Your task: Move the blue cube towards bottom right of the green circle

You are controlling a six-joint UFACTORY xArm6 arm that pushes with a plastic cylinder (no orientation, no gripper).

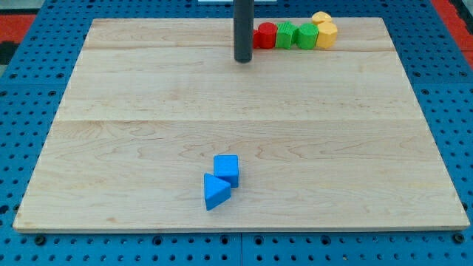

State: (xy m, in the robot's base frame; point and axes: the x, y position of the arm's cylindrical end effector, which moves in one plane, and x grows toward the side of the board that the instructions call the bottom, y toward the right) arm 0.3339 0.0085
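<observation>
The blue cube (227, 169) sits on the wooden board at the lower middle, touching a blue triangular block (215, 191) at its lower left. The green circle (286, 35) stands in a row of blocks at the view's top, right of centre. My tip (243, 59) is at the view's top centre, just left of that row and far above the blue cube.
The row at the top holds two red blocks (266, 35), the green circle, a second green block (306, 35) and two yellow blocks (324, 31). The wooden board (111, 148) lies on a blue perforated table.
</observation>
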